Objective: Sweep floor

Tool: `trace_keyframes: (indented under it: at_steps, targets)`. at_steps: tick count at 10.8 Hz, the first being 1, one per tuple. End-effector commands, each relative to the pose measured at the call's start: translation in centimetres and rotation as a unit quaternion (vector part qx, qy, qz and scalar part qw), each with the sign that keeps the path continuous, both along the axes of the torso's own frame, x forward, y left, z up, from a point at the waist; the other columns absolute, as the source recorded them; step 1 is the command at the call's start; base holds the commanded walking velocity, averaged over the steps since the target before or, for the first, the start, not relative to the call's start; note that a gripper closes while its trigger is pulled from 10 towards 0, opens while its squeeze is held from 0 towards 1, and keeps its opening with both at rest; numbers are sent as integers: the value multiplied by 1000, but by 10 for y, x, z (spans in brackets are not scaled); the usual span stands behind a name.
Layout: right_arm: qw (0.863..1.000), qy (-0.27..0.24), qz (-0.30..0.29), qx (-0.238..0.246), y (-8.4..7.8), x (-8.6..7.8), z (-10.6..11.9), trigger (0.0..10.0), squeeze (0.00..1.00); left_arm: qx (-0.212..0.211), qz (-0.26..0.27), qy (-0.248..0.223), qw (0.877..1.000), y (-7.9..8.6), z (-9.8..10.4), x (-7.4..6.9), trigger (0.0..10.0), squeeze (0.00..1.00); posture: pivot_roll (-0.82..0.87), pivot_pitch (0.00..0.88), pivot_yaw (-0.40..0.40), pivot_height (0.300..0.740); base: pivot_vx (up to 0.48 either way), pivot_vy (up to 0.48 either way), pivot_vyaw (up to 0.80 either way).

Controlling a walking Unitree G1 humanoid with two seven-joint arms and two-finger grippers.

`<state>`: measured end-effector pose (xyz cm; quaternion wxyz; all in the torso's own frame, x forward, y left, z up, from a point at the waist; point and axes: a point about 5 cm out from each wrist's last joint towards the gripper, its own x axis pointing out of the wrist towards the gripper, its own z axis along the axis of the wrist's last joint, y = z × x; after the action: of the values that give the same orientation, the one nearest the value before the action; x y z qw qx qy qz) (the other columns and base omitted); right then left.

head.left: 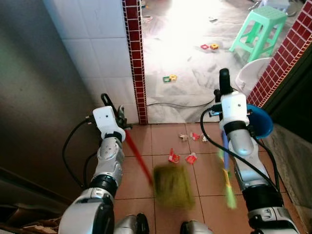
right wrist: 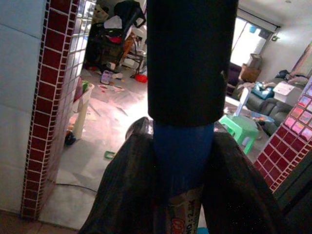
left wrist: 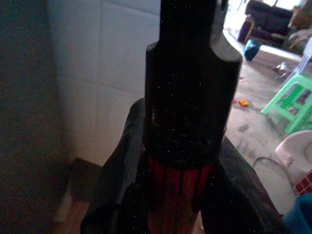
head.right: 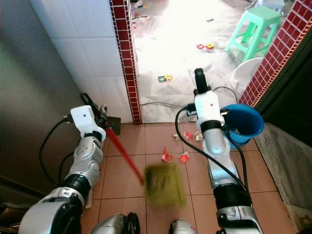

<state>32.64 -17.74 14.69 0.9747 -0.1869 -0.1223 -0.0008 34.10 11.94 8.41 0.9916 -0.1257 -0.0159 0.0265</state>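
Two tools in my grippers. My left gripper (head.left: 113,108) is clamped on the red dustpan handle (head.left: 137,157); blurred yellow-green dustpan is near my feet, center. My right gripper (head.left: 224,87) is closed round the blue broom handle (right wrist: 183,156); blue bucket stands right of that arm. Red wrapper scraps (head.left: 183,157) lie just beyond the dustpan. Green stool (head.left: 258,29) far right.

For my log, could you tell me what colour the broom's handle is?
Blue; the handle shows best in the right wrist view.
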Motion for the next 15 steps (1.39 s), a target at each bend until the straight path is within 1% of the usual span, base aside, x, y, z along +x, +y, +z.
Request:
trace_keyframes:
  at_steps: [1, 3, 4, 5, 7, 8, 9, 10, 11, 13, 14, 15]
  targets:
    - [999, -29, 13, 0, 7, -2, 8, 10000, 0, -2, 5, -29, 1000, 3, 9, 1, 10000, 0, -120, 37, 75, 740, 0, 0, 0]
    - [1000, -16, 10, 6, 5, -8, -3, 10000, 0, 14, 6, -59, 998, 4, 18, -2, 10000, 0, -117, 35, 78, 740, 0, 0, 0]
    - [1000, -8, 3, 11, 2, -13, -9, 10000, 0, 44, 1, -85, 995, 4, 26, -6, 10000, 0, -116, 34, 80, 740, 0, 0, 0]
    - [1000, 1, -4, 19, -1, -17, -14, 10000, 0, 41, 3, -95, 995, 3, 32, -8, 10000, 0, -114, 33, 81, 740, 0, 0, 0]
    - [999, 34, -21, 17, -5, -24, -32, 10000, 0, 30, 23, -131, 991, 6, 57, -8, 10000, 0, -106, 30, 81, 740, 0, 0, 0]
    - [995, 83, -48, 32, -11, -28, -53, 10000, 0, 20, 35, -156, 987, 9, 81, -3, 10000, 0, -97, 34, 78, 740, 0, 0, 0]
    - [993, 82, -52, 62, -10, -27, -52, 10000, 0, 33, 38, -176, 983, 12, 101, 3, 10000, 0, -94, 39, 79, 740, 0, 0, 0]
    - [994, 69, -41, 76, -4, -21, -44, 10000, 0, 37, 37, -171, 984, 14, 100, 3, 10000, 0, -97, 42, 83, 740, 0, 0, 0]
    - [993, 67, -35, 88, 0, -18, -41, 10000, 0, 39, 39, -158, 986, 16, 95, 0, 10000, 0, -97, 42, 83, 740, 0, 0, -800]
    - [994, 60, -11, 85, 10, -13, -36, 10000, 0, 44, 39, -136, 989, 15, 88, -3, 10000, 0, -88, 41, 75, 740, 0, -292, -775]
    - [995, 53, 4, 86, 14, -11, -31, 10000, 0, 40, 39, -131, 990, 12, 86, -5, 10000, 0, -88, 41, 75, 740, 0, -322, -575]
    - [995, 49, 7, 82, 14, -8, -28, 10000, 0, 36, 38, -127, 991, 10, 85, -4, 10000, 0, -94, 39, 71, 740, 0, -458, -488]
